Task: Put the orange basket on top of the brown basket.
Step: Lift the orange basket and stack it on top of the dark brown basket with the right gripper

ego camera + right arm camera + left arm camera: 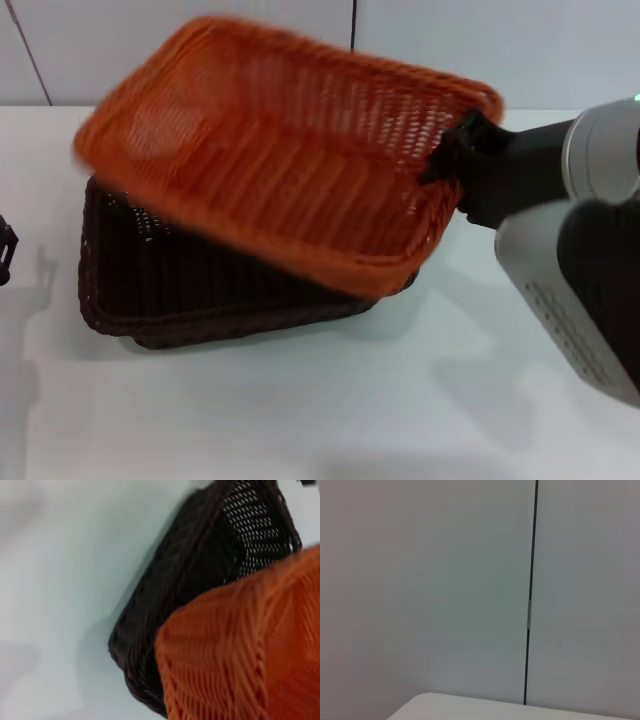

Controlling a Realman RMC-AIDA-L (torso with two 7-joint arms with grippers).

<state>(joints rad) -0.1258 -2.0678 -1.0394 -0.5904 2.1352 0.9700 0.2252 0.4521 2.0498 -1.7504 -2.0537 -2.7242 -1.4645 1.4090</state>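
Our right gripper (447, 160) clamps the orange basket's (280, 150) rim, tilted above the brown basket (200, 285); we should level it, align rims, then lower gently

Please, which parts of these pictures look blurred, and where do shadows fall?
Head view: the orange basket is smeared, most at its left rim, while the brown basket is sharper and casts a soft shadow on the table. Right wrist view: both baskets look soft. Left wrist view: sharp, only wall and a table corner.
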